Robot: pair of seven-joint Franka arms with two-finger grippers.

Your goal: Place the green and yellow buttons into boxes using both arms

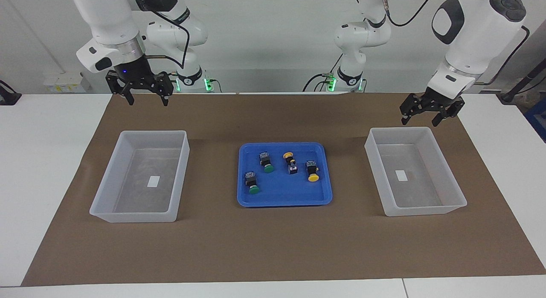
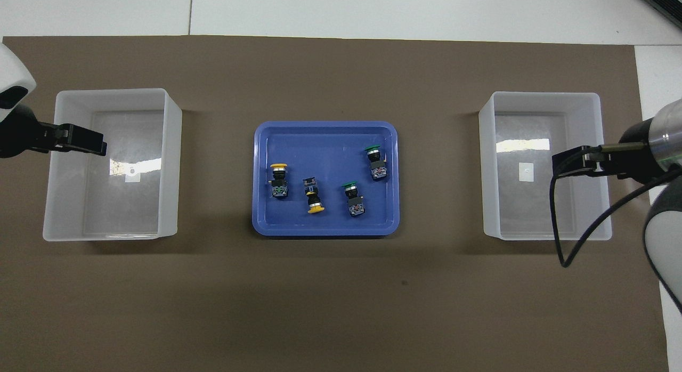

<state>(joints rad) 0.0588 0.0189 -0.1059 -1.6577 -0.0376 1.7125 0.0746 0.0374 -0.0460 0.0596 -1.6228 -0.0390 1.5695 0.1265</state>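
Two green buttons (image 1: 266, 161) (image 1: 252, 182) and two yellow buttons (image 1: 290, 160) (image 1: 312, 171) lie on their sides in a shallow blue tray (image 1: 281, 195) at the mat's middle. From overhead the yellow buttons (image 2: 278, 180) (image 2: 312, 197) lie toward the left arm's end of the blue tray (image 2: 319, 143), the green buttons (image 2: 353, 197) (image 2: 375, 162) toward the right arm's. A translucent box (image 1: 422, 210) (image 2: 170, 148) stands at the left arm's end, its twin box (image 1: 140, 217) (image 2: 487, 164) at the right arm's end. My left gripper (image 1: 420, 121) (image 2: 93, 143) hangs open over its box's rim. High above the other box is my right gripper (image 1: 147, 101) (image 2: 562, 164), open and holding nothing.
A brown mat (image 1: 273, 246) covers most of the white table. Each box holds only a small white label sticker (image 1: 153, 181) (image 1: 400, 175). A black cable (image 2: 581, 239) loops from the right arm over its box.
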